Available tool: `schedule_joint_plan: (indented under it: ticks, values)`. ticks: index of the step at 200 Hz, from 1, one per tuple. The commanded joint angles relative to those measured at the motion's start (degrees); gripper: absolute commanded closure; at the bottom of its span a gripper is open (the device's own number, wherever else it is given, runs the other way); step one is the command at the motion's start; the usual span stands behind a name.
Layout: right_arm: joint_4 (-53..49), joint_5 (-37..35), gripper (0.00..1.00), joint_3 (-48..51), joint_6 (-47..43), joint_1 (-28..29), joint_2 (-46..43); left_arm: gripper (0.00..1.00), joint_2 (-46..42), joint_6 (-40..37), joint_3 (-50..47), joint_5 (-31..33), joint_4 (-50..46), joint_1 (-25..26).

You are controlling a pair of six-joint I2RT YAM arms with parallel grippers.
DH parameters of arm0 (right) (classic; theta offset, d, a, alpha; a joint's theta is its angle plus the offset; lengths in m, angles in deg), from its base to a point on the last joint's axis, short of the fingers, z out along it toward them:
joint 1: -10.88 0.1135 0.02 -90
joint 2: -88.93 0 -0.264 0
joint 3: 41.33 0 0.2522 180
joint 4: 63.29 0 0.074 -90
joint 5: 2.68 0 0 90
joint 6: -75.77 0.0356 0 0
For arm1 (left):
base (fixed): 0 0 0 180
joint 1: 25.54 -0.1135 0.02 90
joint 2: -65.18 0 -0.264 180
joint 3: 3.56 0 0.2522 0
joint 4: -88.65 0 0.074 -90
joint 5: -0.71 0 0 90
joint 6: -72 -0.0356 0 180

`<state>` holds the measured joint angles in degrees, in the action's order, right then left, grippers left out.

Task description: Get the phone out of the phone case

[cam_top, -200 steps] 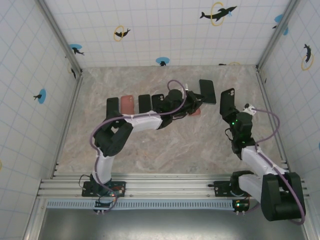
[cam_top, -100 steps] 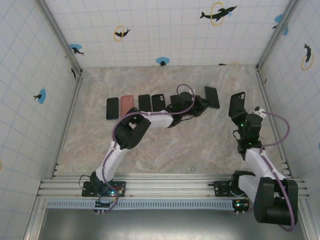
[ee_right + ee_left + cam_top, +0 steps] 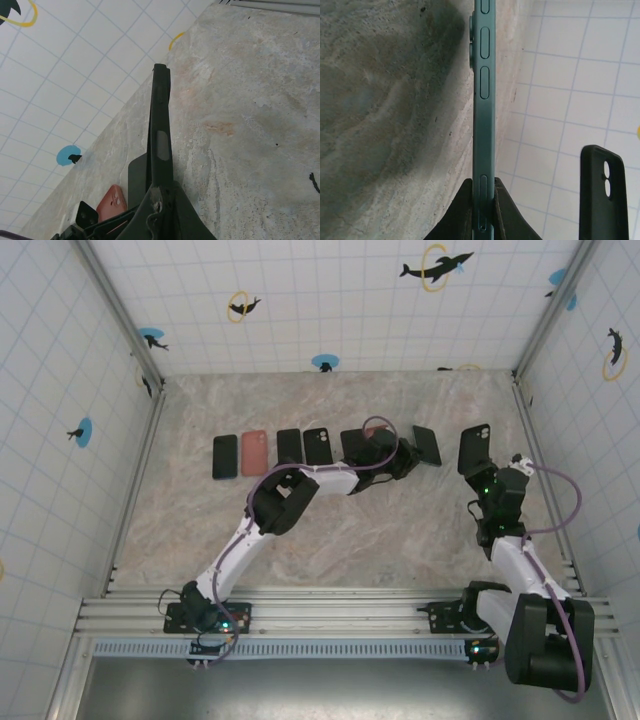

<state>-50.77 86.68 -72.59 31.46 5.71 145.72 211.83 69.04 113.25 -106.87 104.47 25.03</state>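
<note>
Left gripper [image 3: 482, 192]: we see it pinched narrow on one end of the phone [image 3: 484, 90], which sticks straight out from the fingers, edge-on.
Right gripper [image 3: 161, 192]: clamped on the phone case [image 3: 160, 125], which is held edge-on over the table [image 3: 250, 125].
Phone to case: apart; from overhead we see the case to the phone's right.

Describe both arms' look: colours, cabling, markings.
The white-and-black left arm and right arm match: white links, black joint housings, a lavender cable looping outside each. Matte black wedges form the left gripper fingers and right gripper fingers. A green light glows near the right wrist.
</note>
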Motion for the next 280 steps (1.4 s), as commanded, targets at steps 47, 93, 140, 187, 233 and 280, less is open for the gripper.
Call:
schedule_joint_plan:
  ticks: [47, 93, 140, 187, 233, 280]
  values:
    - [2.8, 2.4, 1.0, 1.4, 1.0, -0.4, 1.3, 0.89, 2.7, -0.4, 7.1, 0.0, -3.7, 0.0]
    - [2.3, 2.1, 1.0, 1.3, 0.2, -0.5, 1.6, 0.87, 3.8, -2.3, 10.4, 0.1, -8.7, -0.7]
    - [2.5, 2.4, 1.0, 1.0, -0.2, -0.5, 3.0, 0.81, 4.5, -3.1, 12.4, -0.3, -11.3, -1.3]
    - [3.1, 2.8, 1.0, 1.4, -0.3, -0.5, 4.5, 0.76, 4.1, -4.7, 13.3, -0.4, -13.6, -1.6]
    - [4.2, 3.7, 1.0, 1.3, -0.4, -0.5, 6.5, 0.72, 3.5, -6.7, 13.7, -0.8, -16.0, -1.5]
    - [6.6, 5.0, 1.0, 1.4, -1.1, -0.4, 9.9, 0.7, 3.5, -7.9, 13.6, -1.2, -17.2, -1.4]
